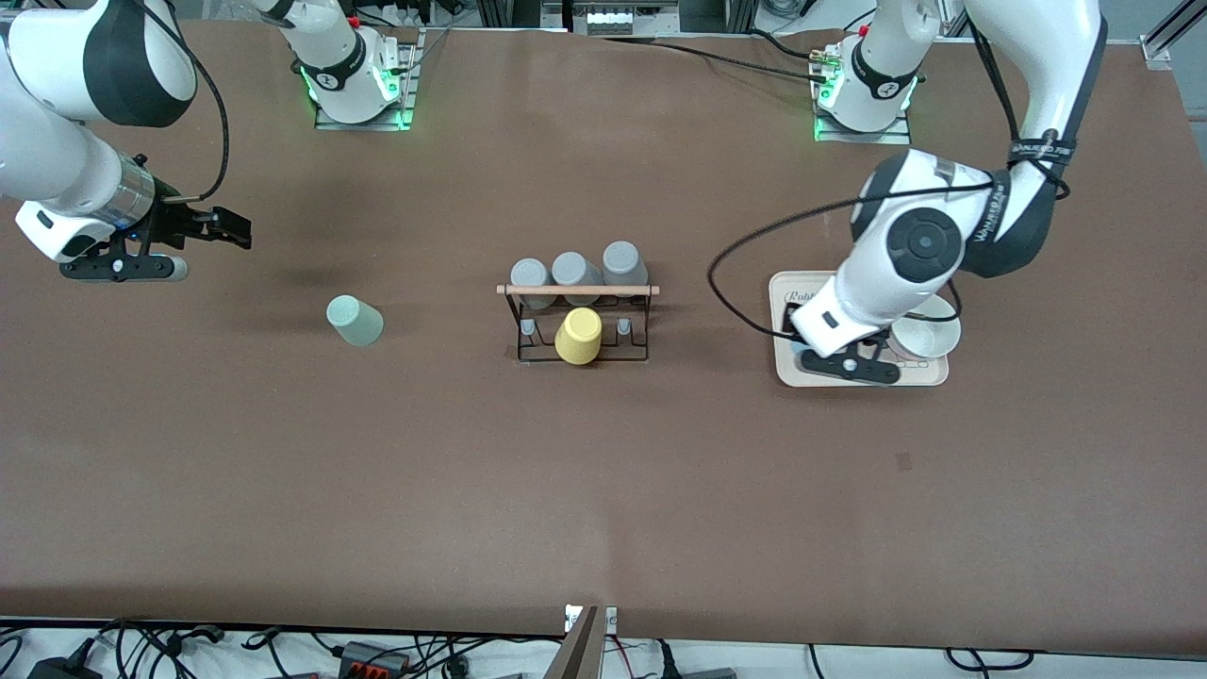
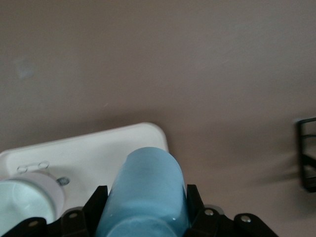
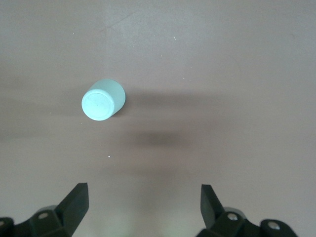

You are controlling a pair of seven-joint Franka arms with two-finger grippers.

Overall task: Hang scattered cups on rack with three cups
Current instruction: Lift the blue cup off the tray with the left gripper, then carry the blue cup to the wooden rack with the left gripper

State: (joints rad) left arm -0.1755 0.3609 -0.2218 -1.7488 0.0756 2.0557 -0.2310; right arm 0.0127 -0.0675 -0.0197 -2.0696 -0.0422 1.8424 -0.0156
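The left gripper (image 2: 143, 217) clamped the light blue tapered plastic cup (image 2: 145, 197) over the cream tray (image 1: 787, 372); the right gripper (image 3: 143, 202) hung spread above the table near the pale sage-green cup (image 1: 355, 320); the black wire rack (image 1: 579, 325) stood mid-table.

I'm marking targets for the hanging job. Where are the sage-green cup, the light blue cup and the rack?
sage-green cup (image 1: 355, 320), front view, on its upturned side wall.
light blue cup (image 2: 145, 192), left wrist view, on its side wall, between the left gripper's fingers.
rack (image 1: 577, 289), front view, middle of its wooden rod.
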